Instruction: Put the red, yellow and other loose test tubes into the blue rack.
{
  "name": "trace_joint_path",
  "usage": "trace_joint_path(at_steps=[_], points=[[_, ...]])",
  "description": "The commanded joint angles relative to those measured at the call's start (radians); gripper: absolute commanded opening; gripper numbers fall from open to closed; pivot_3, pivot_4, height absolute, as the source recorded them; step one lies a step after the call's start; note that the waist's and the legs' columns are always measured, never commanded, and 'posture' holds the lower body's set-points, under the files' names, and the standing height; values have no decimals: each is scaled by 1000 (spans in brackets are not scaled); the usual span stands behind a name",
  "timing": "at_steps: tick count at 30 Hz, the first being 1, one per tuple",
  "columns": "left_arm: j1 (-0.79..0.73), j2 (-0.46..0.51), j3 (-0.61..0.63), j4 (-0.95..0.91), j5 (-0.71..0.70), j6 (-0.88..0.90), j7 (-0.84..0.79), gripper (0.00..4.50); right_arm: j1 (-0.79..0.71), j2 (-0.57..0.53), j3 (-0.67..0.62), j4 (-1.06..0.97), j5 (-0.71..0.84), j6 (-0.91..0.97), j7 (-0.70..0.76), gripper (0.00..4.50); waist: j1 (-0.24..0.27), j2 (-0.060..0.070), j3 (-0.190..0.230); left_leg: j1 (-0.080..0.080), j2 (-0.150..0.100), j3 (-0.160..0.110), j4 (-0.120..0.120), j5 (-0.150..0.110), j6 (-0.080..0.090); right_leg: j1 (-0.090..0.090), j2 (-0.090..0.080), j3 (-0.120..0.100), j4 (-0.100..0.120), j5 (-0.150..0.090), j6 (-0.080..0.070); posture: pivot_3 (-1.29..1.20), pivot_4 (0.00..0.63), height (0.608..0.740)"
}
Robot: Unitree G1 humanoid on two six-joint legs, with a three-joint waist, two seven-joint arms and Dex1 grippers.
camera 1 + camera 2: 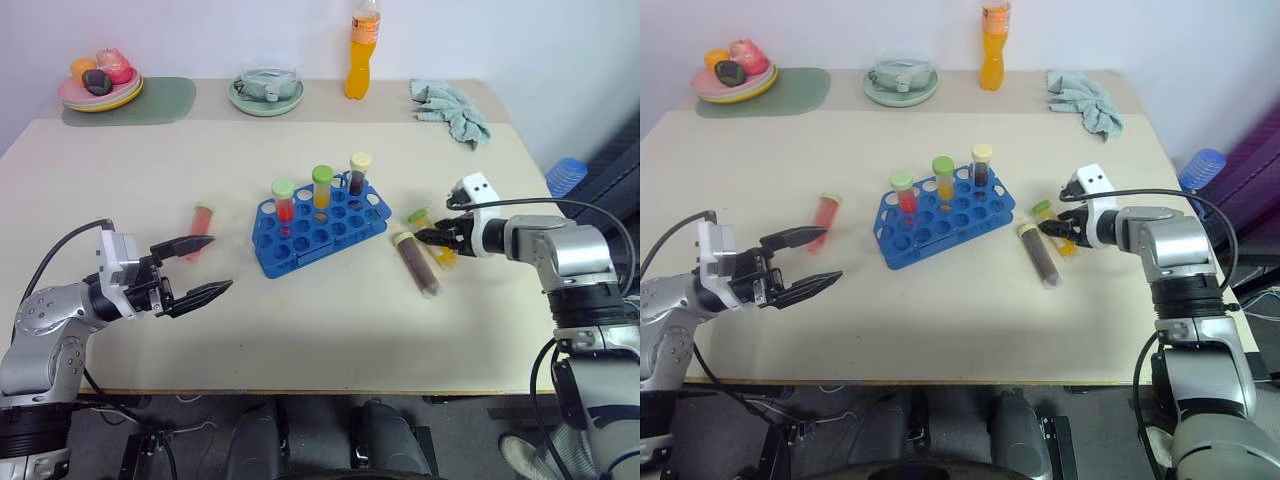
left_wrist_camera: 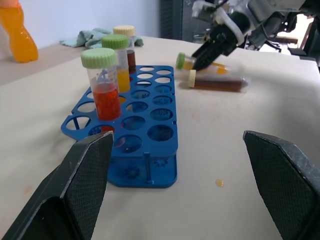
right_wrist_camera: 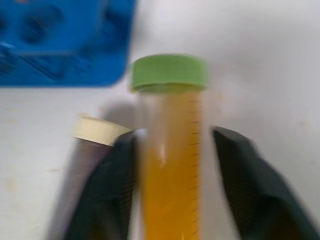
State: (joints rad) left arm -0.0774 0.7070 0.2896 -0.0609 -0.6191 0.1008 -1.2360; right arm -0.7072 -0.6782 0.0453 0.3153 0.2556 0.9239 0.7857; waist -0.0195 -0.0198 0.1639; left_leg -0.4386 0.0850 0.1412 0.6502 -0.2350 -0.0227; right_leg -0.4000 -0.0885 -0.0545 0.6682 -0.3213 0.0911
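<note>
Blue plastic rack [image 1: 318,226] stands near the middle of the counter [image 1: 300,330] with three capped tubes upright in it: a red-filled one with a green cap [image 1: 284,203], a yellow-orange one with a green cap [image 1: 321,189] and a dark one with a cream cap [image 1: 359,174]. Most of its holes are still free. Three tubes are left lying loose, so by my reckoning the job is about half done. A red tube [image 1: 201,222] lies apart on the rack's left. On the rack's right lie a dark brown tube with a cream cap [image 1: 417,264] and, just beside it, a yellow tube with a green cap [image 3: 168,150].

The right tool [image 3: 175,175] is down at that yellow tube, one finger on each side of it. In the right wrist view there is a gap between the tube and one finger, so the jaws straddle it without clamping. The left tool [image 1: 193,268] hovers above the counter's near left part, spread wide and holding nothing.

The counter is pale beige and matt. Along its far edge sit a plate of fruit [image 1: 100,85] on a green mat [image 1: 160,100], a green dish [image 1: 266,92], an orange drink bottle [image 1: 362,55] and a crumpled teal cloth [image 1: 452,112]. A white wall [image 1: 200,30] rises behind.
</note>
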Motion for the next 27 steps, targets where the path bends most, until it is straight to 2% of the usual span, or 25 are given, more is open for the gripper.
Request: trace_joint_path(at_steps=[1,7,18,21,27], points=[[5,14,15,-25,0,-1,3,4262,-50,-6,1,13,-26,29,-37,4325,-1,0,0,0,0,0,0,0,0,0,0,0,0,0,0,0,150,740],[35,11,23,-53,-4,0,18,4262,-127,-8,-34,-42,20,163,-44,4419,-1,0,0,0,0,0,0,0,0,0,0,0,0,0,0,0,150,740],[67,12,26,-98,-13,14,51,4262,-116,-82,-98,-403,251,544,17,4419,4,0,0,-1,0,-2,0,-1,1,-1,0,0,0,0,0,0,150,740],[68,11,25,-106,-13,20,55,4262,-83,-80,-112,-490,296,617,-1,4419,3,0,0,-1,0,-4,0,-1,2,-1,0,0,0,0,0,0,150,740],[52,7,12,-104,-11,27,62,4262,-31,2,-138,-575,323,686,-82,4419,1,0,0,-1,0,-4,0,-3,5,-1,0,0,0,0,0,0,150,740]])
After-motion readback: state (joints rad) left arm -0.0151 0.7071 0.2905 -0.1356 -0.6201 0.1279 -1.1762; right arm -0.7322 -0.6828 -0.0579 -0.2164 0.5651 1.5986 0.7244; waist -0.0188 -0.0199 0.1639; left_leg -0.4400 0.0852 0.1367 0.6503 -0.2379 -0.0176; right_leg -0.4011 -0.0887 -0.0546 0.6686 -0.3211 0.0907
